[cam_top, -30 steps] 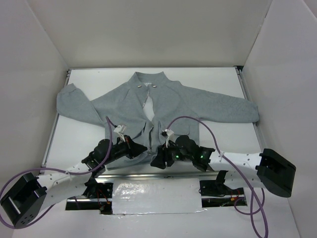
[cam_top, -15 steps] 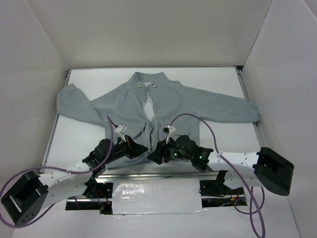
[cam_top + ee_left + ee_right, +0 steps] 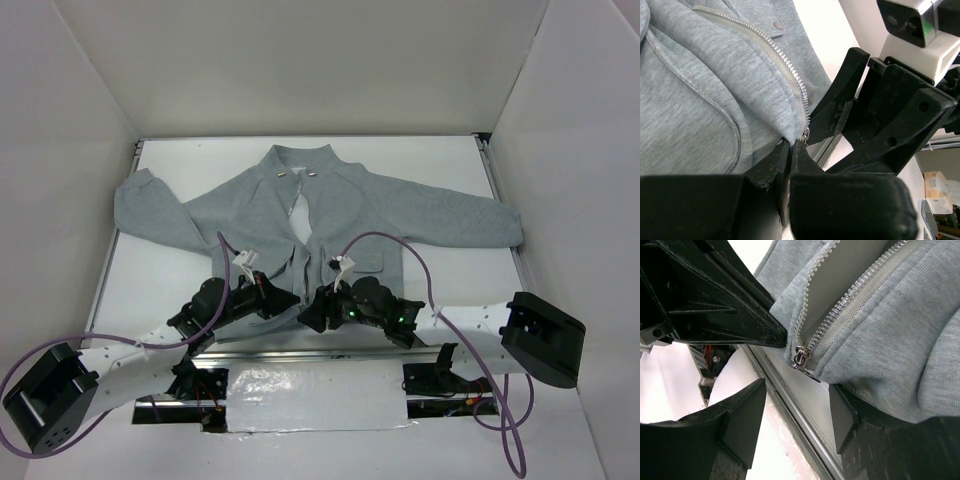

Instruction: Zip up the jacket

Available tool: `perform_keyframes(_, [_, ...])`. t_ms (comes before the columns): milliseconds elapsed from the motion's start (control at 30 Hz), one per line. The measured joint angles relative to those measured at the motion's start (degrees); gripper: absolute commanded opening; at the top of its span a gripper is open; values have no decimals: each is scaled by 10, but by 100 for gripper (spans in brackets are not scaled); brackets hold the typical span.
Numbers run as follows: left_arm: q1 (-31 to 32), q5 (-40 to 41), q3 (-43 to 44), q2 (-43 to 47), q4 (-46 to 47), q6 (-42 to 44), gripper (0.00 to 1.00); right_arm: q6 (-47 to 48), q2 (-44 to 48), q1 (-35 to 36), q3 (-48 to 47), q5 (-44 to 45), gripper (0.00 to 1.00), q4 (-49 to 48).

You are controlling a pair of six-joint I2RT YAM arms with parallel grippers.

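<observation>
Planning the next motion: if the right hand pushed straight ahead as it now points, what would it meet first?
Probably the zipper slider at the hem of the jacket, just ahead of the open right hand; depth is unclear.

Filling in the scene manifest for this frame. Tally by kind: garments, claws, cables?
Small light-grey fleece jacket: 1
Black two-finger claws: 2 (left claw, right claw)
Thin purple cables: 2 (left cable, right cable)
Total: 5
</observation>
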State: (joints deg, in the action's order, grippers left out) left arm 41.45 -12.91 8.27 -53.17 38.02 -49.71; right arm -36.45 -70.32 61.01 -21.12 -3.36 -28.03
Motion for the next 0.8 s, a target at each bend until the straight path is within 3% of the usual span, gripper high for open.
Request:
perform_keyframes(400, [0, -7, 5, -11, 1, 0, 0, -6, 0, 2, 9, 2, 36, -35])
perform_keyframes(800, [0, -9, 5, -13, 10, -1, 0, -13, -2, 2, 9, 7, 20, -49])
